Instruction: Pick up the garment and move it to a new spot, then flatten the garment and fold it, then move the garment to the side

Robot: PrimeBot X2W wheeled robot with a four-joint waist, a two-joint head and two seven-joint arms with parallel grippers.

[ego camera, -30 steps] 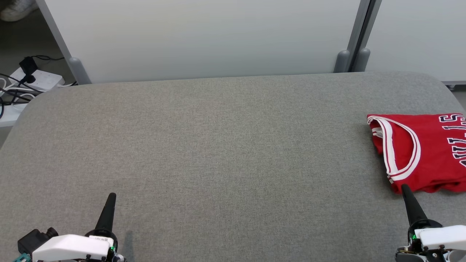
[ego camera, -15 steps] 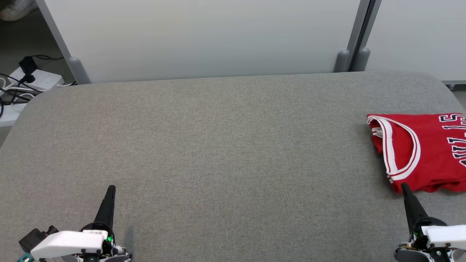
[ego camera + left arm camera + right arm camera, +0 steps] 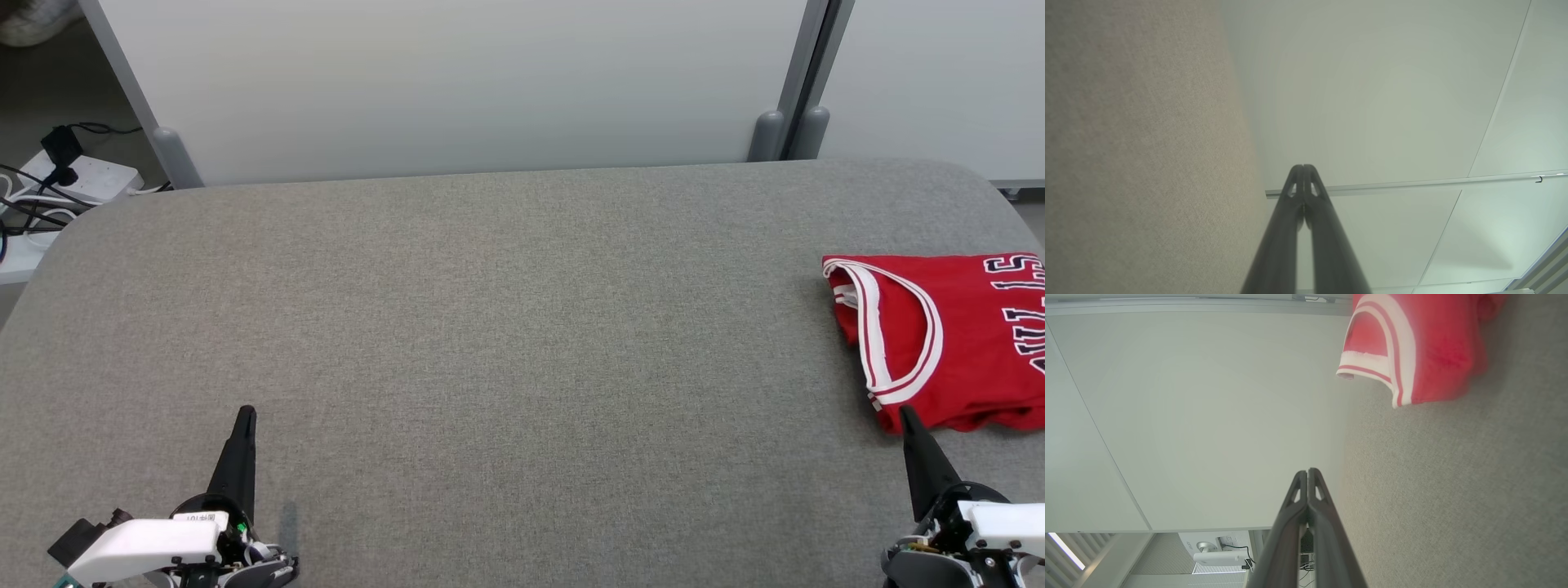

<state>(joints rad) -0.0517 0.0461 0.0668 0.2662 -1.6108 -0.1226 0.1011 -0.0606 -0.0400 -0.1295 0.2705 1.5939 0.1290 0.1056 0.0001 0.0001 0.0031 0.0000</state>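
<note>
A red sleeveless cloth jersey [image 3: 939, 343] lies folded at the right edge of the grey fabric-covered tabletop [image 3: 490, 327], cut off by the head view's right border; white-and-red striped trim loops around the opening at its left, dark white-outlined letters mark its right part, and its near hem is rumpled. The right end effector [image 3: 904, 416], fingers pressed together and empty, points at the jersey's near left corner, with bare tabletop between tip and cloth in the right wrist view. The left end effector [image 3: 244, 415], likewise closed and empty, sits near left, well apart.
</note>
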